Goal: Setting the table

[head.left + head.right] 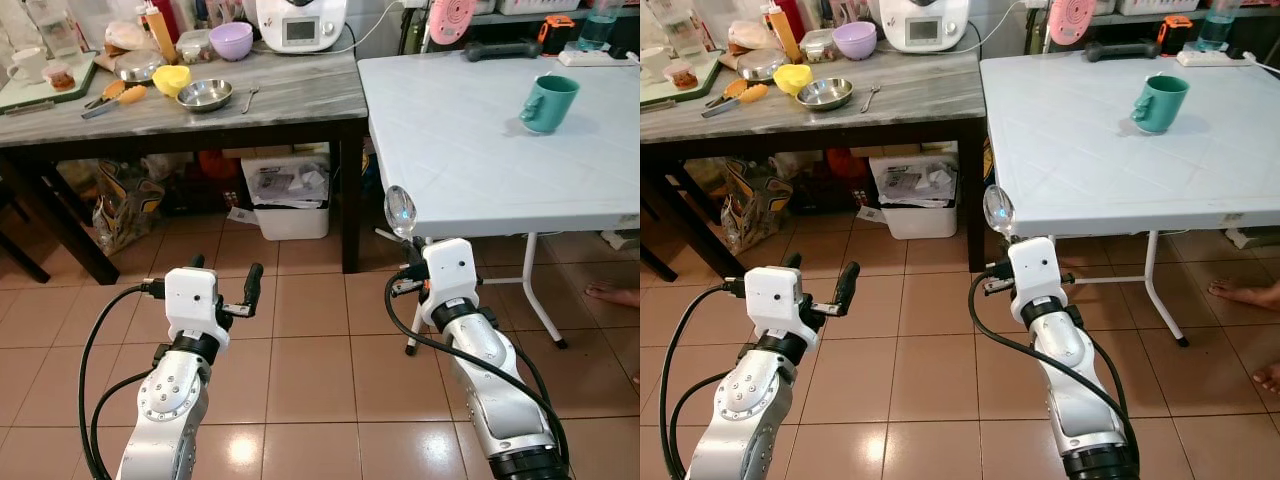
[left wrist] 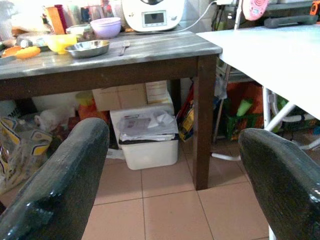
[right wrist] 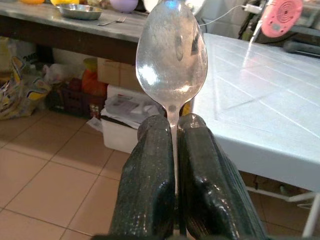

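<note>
My right gripper (image 1: 412,258) is shut on the handle of a metal spoon (image 1: 400,210), bowl pointing up, just in front of the near left corner of the white table (image 1: 470,150). In the right wrist view the spoon (image 3: 171,52) rises from between the closed fingers (image 3: 145,170). A teal mug (image 1: 548,103) stands on the white table toward its far right. My left gripper (image 1: 225,282) is open and holds nothing, hovering over the tiled floor. On the grey marble table (image 1: 290,95) lie a steel bowl (image 1: 204,95), a fork (image 1: 248,98), a yellow bowl (image 1: 171,79) and a purple bowl (image 1: 231,40).
A white bin (image 1: 290,195) and bags sit under the marble table. A white kitchen appliance (image 1: 301,22) stands at its back. A person's bare foot (image 1: 612,293) rests on the floor at the right. The white table's folding leg (image 1: 540,295) stands beside my right arm.
</note>
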